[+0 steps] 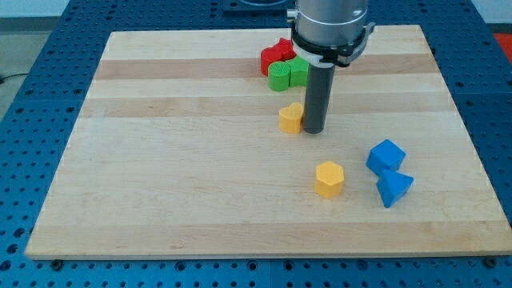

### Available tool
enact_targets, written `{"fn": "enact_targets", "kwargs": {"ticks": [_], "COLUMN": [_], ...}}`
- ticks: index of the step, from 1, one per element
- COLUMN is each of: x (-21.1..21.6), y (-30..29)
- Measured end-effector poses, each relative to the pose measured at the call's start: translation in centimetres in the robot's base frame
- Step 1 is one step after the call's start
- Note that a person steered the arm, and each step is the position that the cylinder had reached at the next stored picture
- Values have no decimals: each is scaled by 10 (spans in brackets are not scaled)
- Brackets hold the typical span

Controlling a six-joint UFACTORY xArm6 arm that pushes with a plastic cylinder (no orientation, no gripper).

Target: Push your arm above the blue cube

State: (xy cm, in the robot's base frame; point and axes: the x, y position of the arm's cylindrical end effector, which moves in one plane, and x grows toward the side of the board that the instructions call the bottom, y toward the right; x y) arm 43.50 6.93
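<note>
The blue cube (386,155) lies on the wooden board (176,160) at the view's lower right. A blue triangular block (393,188) sits just below it, touching it. My tip (313,130) is the lower end of the dark rod near the board's middle. It stands up and to the left of the blue cube, well apart from it. A small yellow block (290,118) touches the rod on its left side.
A yellow hexagonal block (329,178) lies left of the blue blocks. A red block (276,55) and a green block (288,74) sit together near the view's top, behind the rod. The arm's grey body (330,28) hangs over the board's top edge.
</note>
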Motion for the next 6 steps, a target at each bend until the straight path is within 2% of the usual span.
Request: {"fn": "enact_targets", "kwargs": {"ticks": [2,3,5,6], "x": [-21,-30,-59,-91], "y": [25,7,125,124]}}
